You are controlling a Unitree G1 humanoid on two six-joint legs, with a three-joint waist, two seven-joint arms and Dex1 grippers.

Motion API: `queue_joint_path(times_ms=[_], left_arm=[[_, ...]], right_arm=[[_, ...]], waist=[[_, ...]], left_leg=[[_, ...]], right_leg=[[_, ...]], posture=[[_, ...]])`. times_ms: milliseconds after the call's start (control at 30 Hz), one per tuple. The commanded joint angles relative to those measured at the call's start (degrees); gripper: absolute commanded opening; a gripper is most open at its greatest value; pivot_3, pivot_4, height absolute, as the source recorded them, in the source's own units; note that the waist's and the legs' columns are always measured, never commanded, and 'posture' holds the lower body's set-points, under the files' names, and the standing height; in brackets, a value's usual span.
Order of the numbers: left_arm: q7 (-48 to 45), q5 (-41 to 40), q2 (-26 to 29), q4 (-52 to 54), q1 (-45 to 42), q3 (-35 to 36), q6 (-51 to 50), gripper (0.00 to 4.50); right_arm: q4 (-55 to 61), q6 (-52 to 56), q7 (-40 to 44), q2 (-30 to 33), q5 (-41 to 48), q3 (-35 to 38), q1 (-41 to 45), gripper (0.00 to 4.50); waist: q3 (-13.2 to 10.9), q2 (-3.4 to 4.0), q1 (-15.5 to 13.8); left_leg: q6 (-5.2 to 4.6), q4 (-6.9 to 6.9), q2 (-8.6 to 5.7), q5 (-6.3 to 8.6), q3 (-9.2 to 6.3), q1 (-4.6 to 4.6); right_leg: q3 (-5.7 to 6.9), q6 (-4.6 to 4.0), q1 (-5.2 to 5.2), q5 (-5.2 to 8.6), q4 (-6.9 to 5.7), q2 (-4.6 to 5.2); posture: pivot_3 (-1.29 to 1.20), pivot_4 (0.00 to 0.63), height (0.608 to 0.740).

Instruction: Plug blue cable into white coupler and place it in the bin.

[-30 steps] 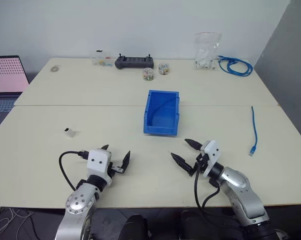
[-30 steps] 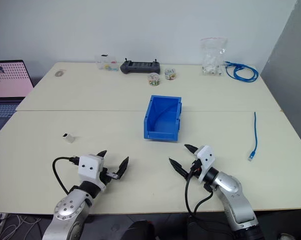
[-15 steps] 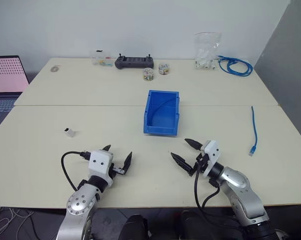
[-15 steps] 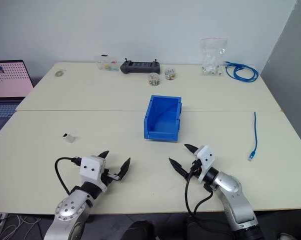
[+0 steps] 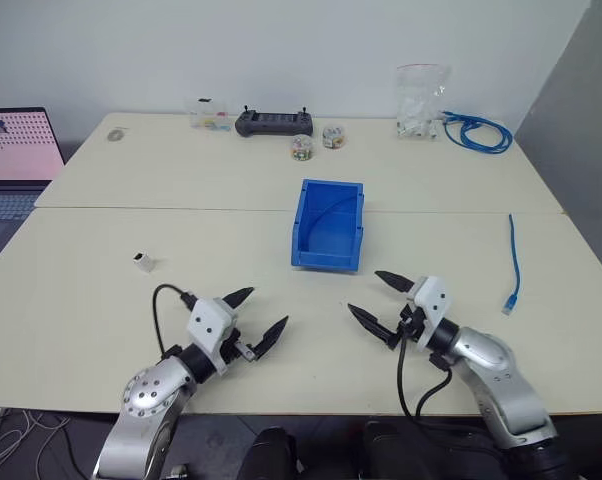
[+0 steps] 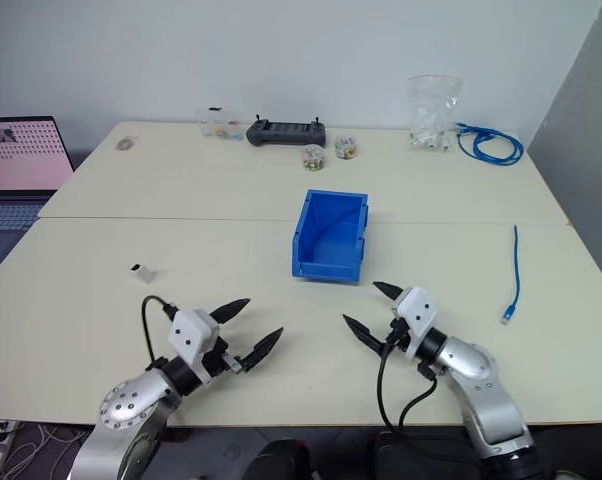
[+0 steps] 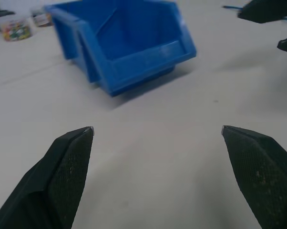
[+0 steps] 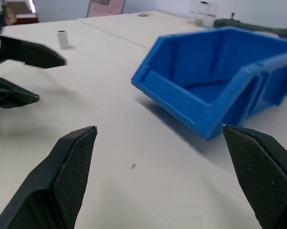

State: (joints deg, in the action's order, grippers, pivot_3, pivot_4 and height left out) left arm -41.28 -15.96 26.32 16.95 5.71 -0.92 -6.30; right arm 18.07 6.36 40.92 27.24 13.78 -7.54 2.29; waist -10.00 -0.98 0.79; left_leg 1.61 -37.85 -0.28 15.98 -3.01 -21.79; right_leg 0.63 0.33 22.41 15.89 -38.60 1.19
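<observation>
1. Left gripper (image 5: 249,317) has swung toward the bin (image 5: 328,225), fingers spread wide, empty
2. Right gripper (image 5: 378,303) likewise wide and empty
3. Nothing grasped: blue cable (image 5: 511,262) lies at 3 o'clock of the bin, white coupler (image 5: 143,262) at 9 o'clock

blue cable (image 5: 509,262) straight, right | white coupler (image 5: 142,262) left | bin (image 5: 328,226) centre

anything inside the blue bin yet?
No. The bright blue rectangular plastic bin shows only bare blue floor and walls inside. The near corner behind its lowered front lip is partly hidden in the head views, but the right wrist view shows that interior empty too.
</observation>
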Motion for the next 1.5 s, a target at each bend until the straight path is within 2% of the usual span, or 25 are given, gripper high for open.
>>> queue_joint_path(times_ms=[33, 133, 267, 433, 500, 733, 933, 1100, 1300, 1500], left_arm=[[-6.49, -5.28, 3.00, 3.12, -4.85, -2.51, -6.14, 4.50], [-9.93, -6.53, 5.49, 4.03, -9.45, -4.85, -10.40, 4.50], [-13.08, -6.30, 8.08, 4.21, -13.14, -7.73, -14.03, 4.50], [-12.13, -4.65, 6.83, 2.73, -16.33, -9.21, -14.18, 4.50], [-11.85, -3.92, 6.51, 2.72, -16.99, -10.05, -14.35, 4.50], [-11.20, -1.54, 5.96, 3.17, -17.51, -12.38, -14.26, 4.50], [-10.63, -0.62, 5.38, 3.19, -18.25, -13.11, -14.45, 4.50], [-10.40, 0.02, 5.40, 3.26, -18.50, -13.34, -14.49, 4.50], [-10.62, 0.59, 5.77, 3.19, -18.78, -13.04, -14.43, 4.50], [-11.17, 2.08, 7.56, 2.31, -18.53, -12.53, -13.32, 4.50]], right_arm=[[5.78, 2.80, 5.76, 9.06, 3.06, 7.10, 1.40, 4.44], [2.64, 4.90, 13.20, 20.11, 4.46, 12.35, 2.81, 4.44], [-8.97, -0.47, 24.79, 33.33, 1.94, 14.49, 4.55, 4.44], [-28.14, -14.08, 32.58, 42.47, -8.99, 7.83, 11.56, 4.44], [-36.24, -20.04, 34.45, 42.97, -15.22, 2.73, 18.42, 4.44], [-60.67, -35.52, 34.94, 38.12, -33.65, -11.89, 40.19, 4.44], [-72.10, -43.03, 32.59, 32.53, -41.46, -18.30, 50.65, 4.44], [-78.12, -46.56, 31.40, 29.57, -45.81, -21.59, 55.56, 4.44], [-82.17, -49.33, 31.64, 26.72, -48.63, -24.24, 58.42, 2.72], [-82.82, -49.60, 34.46, 23.56, -45.16, -22.25, 58.24, 1.36]], waist=[[-0.06, -0.05, -0.30], [-0.27, -0.06, -0.39], [-0.41, -0.12, -0.36], [-0.62, -0.08, -0.35], [-0.65, -0.06, -0.09], [-0.79, 0.06, 0.82], [-0.82, 0.09, 0.82], [-0.82, 0.09, 0.76], [-0.81, 0.07, 0.90], [-0.75, -0.06, 1.28]], left_leg=[[0.00, 0.00, 0.00, 0.00, -0.01, 0.01], [0.00, -0.02, 0.01, 0.00, 0.00, 0.02], [-0.01, 0.02, 0.01, 0.00, 0.02, 0.03], [-0.01, -0.02, 0.06, 0.00, 0.09, 0.04], [-0.02, -0.05, 0.05, -0.01, 0.15, 0.08], [0.00, 0.00, 0.06, -0.02, 0.18, 0.13], [0.01, -0.03, 0.03, -0.02, 0.23, 0.12], [0.01, -0.07, 0.02, -0.02, 0.19, 0.12], [0.01, -0.12, 0.02, -0.03, 0.22, 0.17], [0.01, -0.11, 0.06, -0.03, 0.29, 0.41]], right_leg=[[0.01, 0.00, -0.01, 0.00, 0.02, 0.00], [0.02, 0.01, -0.03, 0.00, 0.01, -0.01], [0.02, 0.00, -0.04, 0.00, 0.04, -0.03], [-0.01, 0.00, -0.05, 0.00, 0.06, -0.03], [-0.05, 0.00, -0.05, 0.00, 0.06, -0.01], [-0.09, -0.19, -0.06, -0.10, -0.01, -0.03], [-0.16, -0.31, -0.04, -0.17, -0.03, 0.01], [-0.14, -0.31, -0.05, -0.17, -0.06, 0.02], [-0.17, -0.31, -0.10, -0.19, -0.09, 0.03], [-0.25, -0.32, -0.22, -0.19, -0.22, 0.00]], posture=[[0.00, 0.150, 0.740], [0.00, 0.150, 0.740], [0.00, 0.150, 0.740], [0.00, 0.150, 0.740], [0.00, 0.150, 0.740], [0.00, 0.150, 0.740], [0.00, 0.150, 0.740], [0.00, 0.150, 0.740], [0.00, 0.150, 0.740], [0.00, 0.150, 0.740]])
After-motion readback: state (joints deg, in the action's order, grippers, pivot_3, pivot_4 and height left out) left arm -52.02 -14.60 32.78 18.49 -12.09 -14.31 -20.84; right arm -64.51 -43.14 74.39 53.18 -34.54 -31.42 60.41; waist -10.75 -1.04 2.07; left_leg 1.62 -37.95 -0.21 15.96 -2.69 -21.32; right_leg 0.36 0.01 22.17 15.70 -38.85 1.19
